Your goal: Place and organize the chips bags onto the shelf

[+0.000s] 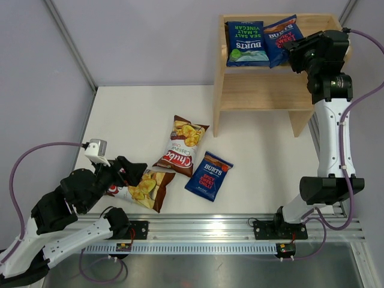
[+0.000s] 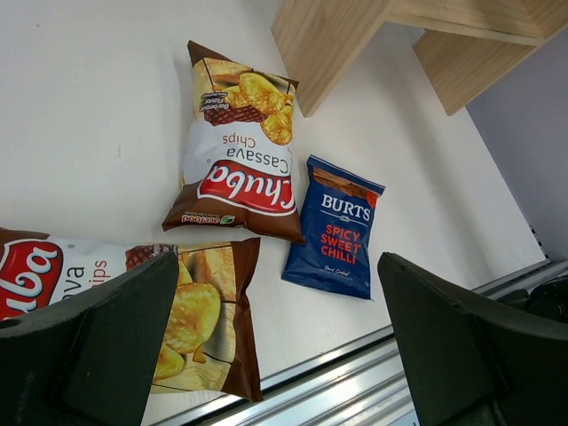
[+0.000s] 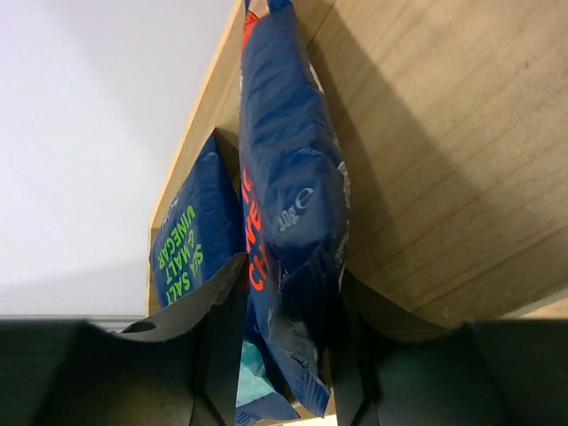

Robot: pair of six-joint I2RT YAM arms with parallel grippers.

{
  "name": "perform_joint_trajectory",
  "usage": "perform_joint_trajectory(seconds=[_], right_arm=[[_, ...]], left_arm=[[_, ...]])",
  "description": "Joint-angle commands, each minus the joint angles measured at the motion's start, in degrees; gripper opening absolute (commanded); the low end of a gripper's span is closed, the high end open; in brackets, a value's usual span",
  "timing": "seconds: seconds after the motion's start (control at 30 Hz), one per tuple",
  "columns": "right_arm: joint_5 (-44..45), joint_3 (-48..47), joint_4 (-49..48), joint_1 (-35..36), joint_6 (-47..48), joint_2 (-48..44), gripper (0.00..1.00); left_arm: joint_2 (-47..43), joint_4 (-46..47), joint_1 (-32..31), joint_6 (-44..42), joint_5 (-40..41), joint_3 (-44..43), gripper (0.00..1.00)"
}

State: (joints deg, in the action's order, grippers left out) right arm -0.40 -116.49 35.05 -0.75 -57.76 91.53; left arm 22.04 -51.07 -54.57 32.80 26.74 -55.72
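A: What's the left claw (image 2: 277, 264) doing?
B: Spread wide and empty. The near Chuba bag (image 2: 191, 311) lies right under it on the table (image 2: 89, 106), long axis running finger to finger. I'd turn the wrist or take an edge.
A: And the right claw (image 3: 288, 271)?
B: It's at the top tier of the shelf (image 3: 426, 133), straddling the red-lettered Burts bag (image 3: 284, 177). Can't tell if it's pinching or loose.

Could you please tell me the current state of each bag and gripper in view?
green-lettered bag: on the shelf.
red-lettered bag: on the shelf, beside it.
middle brown bag: flat on the table.
near brown bag: flat on the table.
chilli bag: flat on the table.
left gripper: open, empty.
right gripper: fingers either side of the red-lettered bag; grip unclear.
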Motion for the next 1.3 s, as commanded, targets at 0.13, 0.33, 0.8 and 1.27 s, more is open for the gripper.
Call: perform_joint_trajectory(seconds=[0.13,0.33,0.8,1.27], right_arm=[[2.4,-12.5,10.5,0.3,11.7,5.1,0.55],[2.6,-20.2,17.8,0.5,18.5,9.3,0.62],[6.3,-22.4,20.8,0.4,32.0,8.1,0.71],[4.3,-20.1,17.5,0.4,33.2,8.1,0.38]], left_arm=[[-0.6,1.1,0.1,-0.9,-2.7,-1.0,0.99],[0.1,0.9,0.1,-1.5,-3.2,-1.4,0.99],[2.9,3.3,0.2,-2.1,-6.1,0.4,0.99],[2.2,3.6,0.1,-2.7,-7.0,1.9,0.99]])
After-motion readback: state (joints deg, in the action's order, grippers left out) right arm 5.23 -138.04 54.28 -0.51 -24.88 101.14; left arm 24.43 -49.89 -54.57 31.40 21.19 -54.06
